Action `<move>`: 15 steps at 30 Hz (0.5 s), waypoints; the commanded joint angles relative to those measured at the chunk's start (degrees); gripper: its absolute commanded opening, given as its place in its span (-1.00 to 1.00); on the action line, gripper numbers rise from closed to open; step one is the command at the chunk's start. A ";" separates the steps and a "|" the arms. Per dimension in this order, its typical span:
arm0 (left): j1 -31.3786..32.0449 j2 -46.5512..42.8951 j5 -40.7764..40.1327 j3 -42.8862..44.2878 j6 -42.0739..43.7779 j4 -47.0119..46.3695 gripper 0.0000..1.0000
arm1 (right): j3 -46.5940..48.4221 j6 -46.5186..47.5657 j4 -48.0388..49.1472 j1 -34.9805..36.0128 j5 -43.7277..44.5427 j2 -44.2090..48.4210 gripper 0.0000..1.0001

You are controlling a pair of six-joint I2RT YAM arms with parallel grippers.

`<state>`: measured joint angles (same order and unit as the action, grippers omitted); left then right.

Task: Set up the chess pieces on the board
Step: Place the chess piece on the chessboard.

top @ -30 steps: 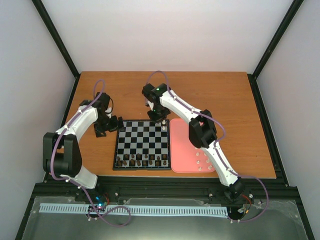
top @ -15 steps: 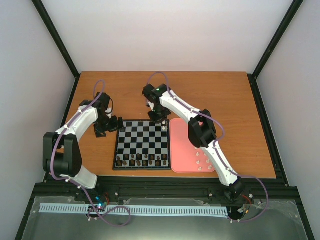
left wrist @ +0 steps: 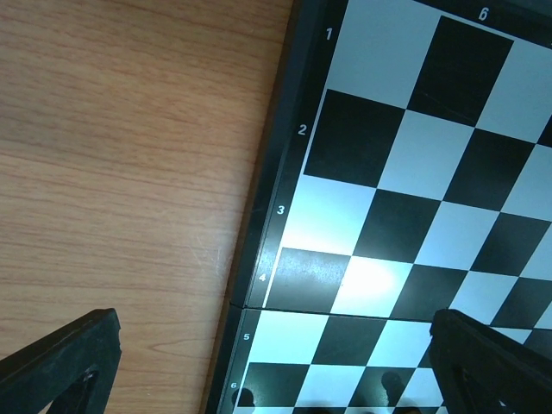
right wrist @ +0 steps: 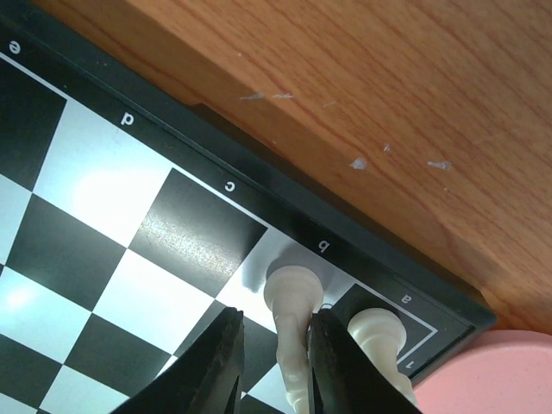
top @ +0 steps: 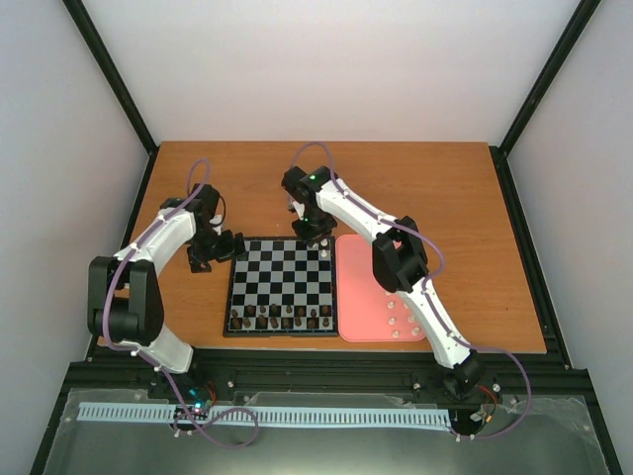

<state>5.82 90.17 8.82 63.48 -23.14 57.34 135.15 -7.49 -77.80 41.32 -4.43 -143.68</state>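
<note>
The right claw [right wrist: 274,345] is narrow around a white chess piece [right wrist: 291,293] standing by the far corner of the board [right wrist: 103,185], maybe not squeezing it; the left claw [left wrist: 276,371] hangs wide open over the board's edge.

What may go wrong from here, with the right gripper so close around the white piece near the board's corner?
1. The right gripper has a finger on each side of the white piece on b. Lifting at a slant may tip it.
2. One finger sits between that piece and the neighbouring white piece. Opening wider may push the neighbour towards the edge of the board.
</note>
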 commanded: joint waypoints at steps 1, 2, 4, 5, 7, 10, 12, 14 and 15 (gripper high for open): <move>-0.32 0.83 0.60 1.47 0.54 -0.87 0.99 | 0.31 0.62 0.29 -0.35 -0.47 1.16 -0.51; -0.30 0.95 0.59 1.61 0.62 -0.83 0.99 | 0.43 0.62 0.50 -0.34 -0.49 1.43 -0.50; -0.37 1.21 0.59 1.81 0.57 -0.87 0.99 | 1.11 0.77 0.91 -0.49 -0.46 2.01 -0.46; -0.33 1.26 0.64 1.89 0.59 -0.83 0.99 | 1.58 0.81 1.00 -0.60 -0.55 2.26 -0.45; -0.34 1.38 0.61 2.14 0.59 -0.84 0.99 | 2.18 0.73 1.14 -0.75 -0.65 2.70 -0.42; -0.32 1.58 0.59 2.34 0.62 -0.82 0.99 | 2.66 0.64 1.38 -1.13 -0.37 3.79 -0.41; -0.31 1.74 0.67 2.46 0.57 -0.82 0.99 | 2.53 0.61 1.93 -1.38 0.25 5.11 -0.37; -0.37 1.89 0.76 2.52 0.50 -0.82 1.00 | 2.17 0.48 3.07 -1.70 1.66 6.80 -0.18; -0.34 1.90 0.86 2.59 0.53 -0.80 1.00 | 1.63 0.52 4.11 -1.87 2.42 7.97 -0.14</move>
<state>5.82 91.37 8.86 63.99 -23.14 57.14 135.92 -6.98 -76.25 40.32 -4.62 -142.52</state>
